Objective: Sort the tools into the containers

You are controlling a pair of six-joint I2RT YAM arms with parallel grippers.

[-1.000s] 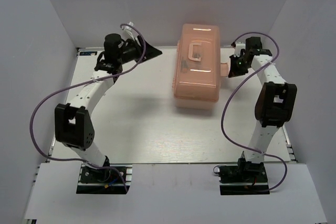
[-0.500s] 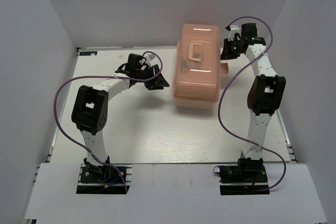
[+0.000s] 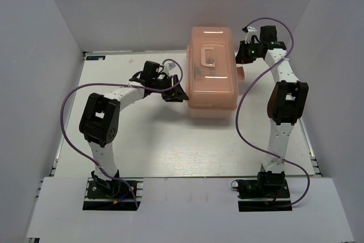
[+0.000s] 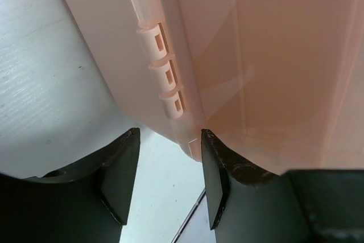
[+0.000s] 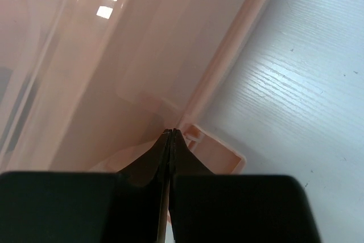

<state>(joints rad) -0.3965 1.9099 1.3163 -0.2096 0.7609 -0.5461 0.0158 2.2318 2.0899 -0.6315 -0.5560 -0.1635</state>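
Note:
The salmon-pink toolbox [image 3: 213,66] stands closed at the back middle of the table, handle on top. No tools show in the open; only a faint dark shape shows through the lid. My left gripper [image 3: 181,95] is open at the box's left side. In the left wrist view its tips [image 4: 169,140] straddle the box's lower edge just below the hinge knuckles [image 4: 165,66]. My right gripper [image 3: 243,56] is shut at the box's right side. In the right wrist view its tips [image 5: 171,132] touch the lid's rim just above the latch tab [image 5: 219,152].
White walls close in the table [image 3: 142,135] at the back and on both sides. Purple cables loop off both arms. The latch tab [image 3: 241,73] juts out from the box's right side.
My left gripper has come down and forward from above the back of the table to the box's left side. My right gripper has moved from beside the latch tab up and back against the lid.

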